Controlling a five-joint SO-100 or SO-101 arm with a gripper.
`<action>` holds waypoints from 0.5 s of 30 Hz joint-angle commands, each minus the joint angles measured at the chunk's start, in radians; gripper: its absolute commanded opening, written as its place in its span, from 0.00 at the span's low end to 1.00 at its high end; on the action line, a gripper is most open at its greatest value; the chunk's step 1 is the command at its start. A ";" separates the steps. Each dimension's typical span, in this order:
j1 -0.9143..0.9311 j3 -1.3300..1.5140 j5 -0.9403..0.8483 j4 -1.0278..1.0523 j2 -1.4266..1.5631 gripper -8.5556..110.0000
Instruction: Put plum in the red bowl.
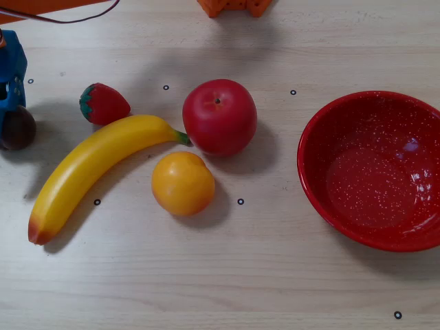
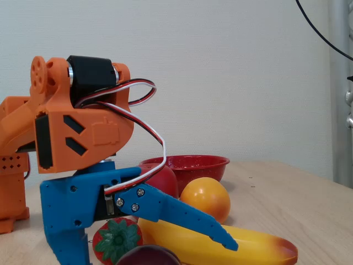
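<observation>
Gripper (image 2: pixel 165 251) spread wide over the plum (image 1: pixel 16 128) at table's left edge — red bowl (image 1: pixel 313 172) far right.

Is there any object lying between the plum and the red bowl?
Yes. In the overhead view, the strawberry, banana, apple and orange fruit lie between the plum at far left and the red bowl at right.

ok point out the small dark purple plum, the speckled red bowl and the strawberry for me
small round dark purple-brown plum (image 1: pixel 16 128), overhead view, on its glossy top at the left edge
large glossy red bowl with white speckles (image 1: pixel 311 148), overhead view, on its left rim
red strawberry with green leaves (image 1: pixel 106 104), overhead view, on its red body
</observation>
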 commanded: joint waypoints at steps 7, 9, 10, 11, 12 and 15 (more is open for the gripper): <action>-0.038 -0.069 -0.021 -0.009 0.087 0.51; -0.038 -0.069 -0.020 -0.008 0.087 0.51; -0.038 -0.069 -0.018 -0.008 0.087 0.51; -0.038 -0.069 -0.017 -0.008 0.087 0.50; -0.038 -0.069 -0.017 -0.009 0.087 0.49; -0.041 -0.069 -0.012 -0.009 0.087 0.46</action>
